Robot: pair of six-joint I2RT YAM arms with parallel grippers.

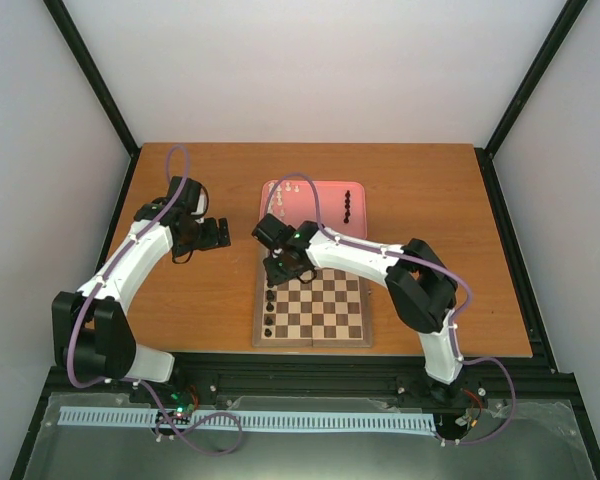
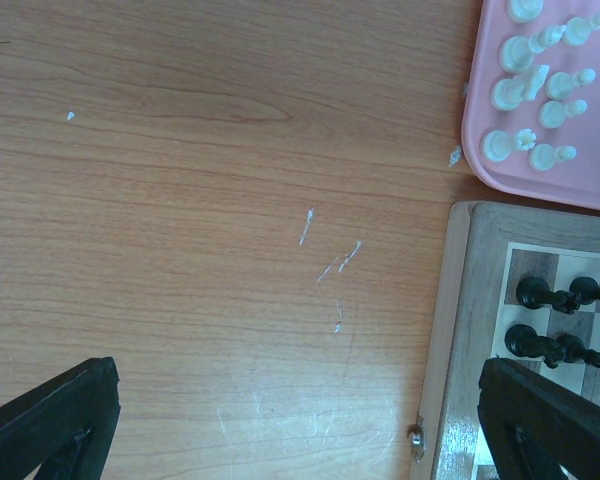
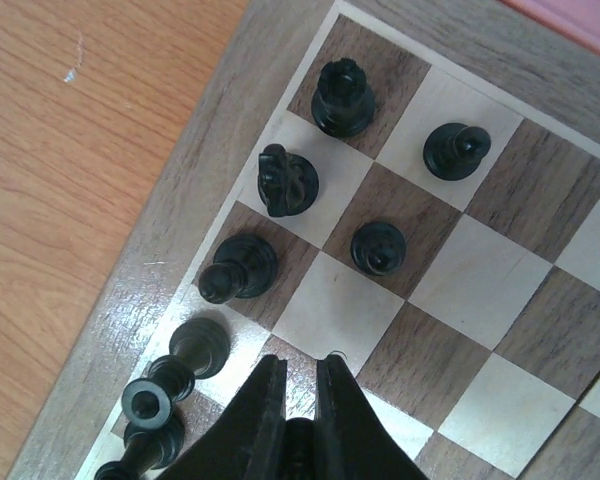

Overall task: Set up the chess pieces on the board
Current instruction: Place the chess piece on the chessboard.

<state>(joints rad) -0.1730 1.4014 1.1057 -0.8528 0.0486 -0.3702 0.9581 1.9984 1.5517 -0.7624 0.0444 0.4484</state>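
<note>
The chess pieces are mostly split between two places. A cluster of black pieces stands on the board, filling squares at its far-left corner and running down its left edge. The rest, except a black one held in the right gripper, are on the pink tray, which lies just beyond the board's far edge. There the white pieces are grouped on the tray's left side, and a short row of further black ones is on its right side.

The right gripper hangs low over the board's far-left corner, beside the black cluster. Its fingers are drawn almost together, with only a thin slit between the tips, and the checkered squares show through that slit.

The left gripper is over the bare wooden table, just left of the board's left border and apart from every piece. Its fingers are spread wide, one over scratched wood, the other near the board's edge.
</note>
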